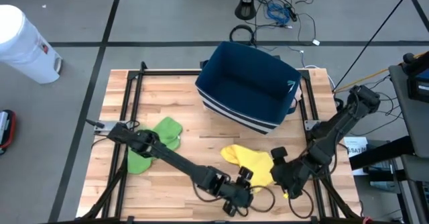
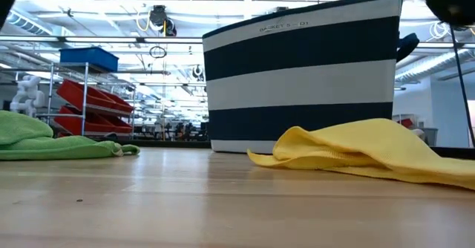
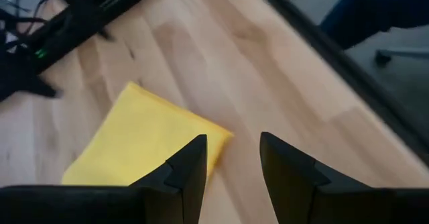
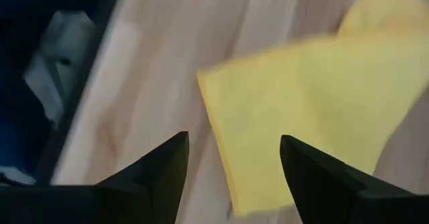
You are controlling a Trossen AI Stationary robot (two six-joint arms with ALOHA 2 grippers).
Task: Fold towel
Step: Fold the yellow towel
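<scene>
A yellow towel (image 1: 249, 159) lies rumpled on the wooden table (image 1: 167, 103), near its front edge and right of the middle; it also shows in the low view (image 2: 356, 150). My left gripper (image 3: 233, 142) hovers open above bare wood beside one yellow corner (image 3: 218, 135), just near-left of the towel (image 1: 242, 178). My right gripper (image 4: 234, 142) stands open above the towel's straight edge (image 4: 214, 127), at the towel's right end (image 1: 277, 158). Neither has anything between its fingers. A green towel (image 1: 155, 143) lies bunched at the table's left.
A navy and white striped basket (image 1: 249, 84) stands at the table's far side, right of the middle, just behind the yellow towel (image 2: 304, 77). Black frame rails (image 1: 131, 110) run along the table's sides. Bare wood lies between the two towels.
</scene>
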